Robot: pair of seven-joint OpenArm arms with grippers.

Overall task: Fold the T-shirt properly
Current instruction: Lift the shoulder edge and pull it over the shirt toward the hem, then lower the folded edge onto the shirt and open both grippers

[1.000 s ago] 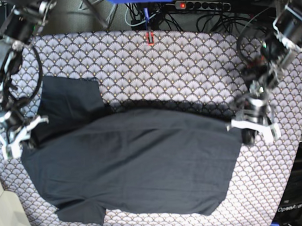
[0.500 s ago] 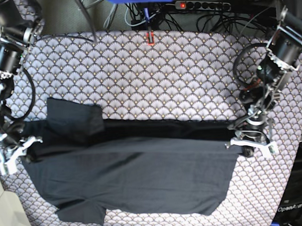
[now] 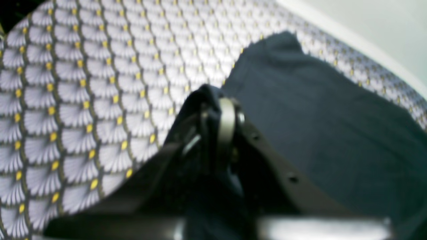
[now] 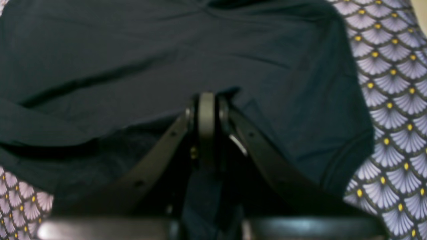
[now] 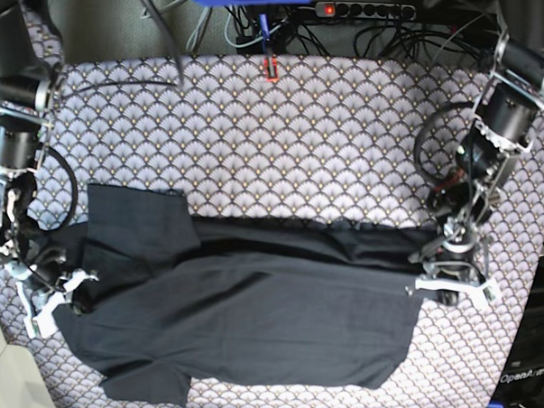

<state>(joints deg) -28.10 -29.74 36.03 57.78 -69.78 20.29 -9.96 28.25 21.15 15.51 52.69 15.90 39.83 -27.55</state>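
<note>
**Across the tablecloth, the folded edge comes down toward the near hem**

On the purple-grey fan-patterned tablecloth (image 5: pixel 278 131) that covers the whole work surface, the large plain black cloth T-shirt (image 5: pixel 258 304) lies spread across the near half, one short sleeve (image 5: pixel 133 219) flat at the base view's left and another small flap at the near left corner. A second ago its far edge stood lifted and taut between the two arms, higher over the cloth; now that edge sits lower and closer to the near hem, with a dark doubled band of fabric running between the arms. That reads as the lengthwise fold being laid over the body of the shirt, though the upper layer does not yet reach the near hem, so the fold looks only partly done.

The left gripper (image 5: pixel 449 278), at the base view's right, has travelled down and toward the camera side; its wrist view shows the jaws clenched on a pinch of dark fabric at the shirt's corner. The right gripper (image 5: pixel 50 299), at the left, has likewise dropped and its jaws are pressed together on a fold of the shirt

Judging from this, both corners need carrying further over and setting down level before either grip lets go, or the band may bunch
</note>
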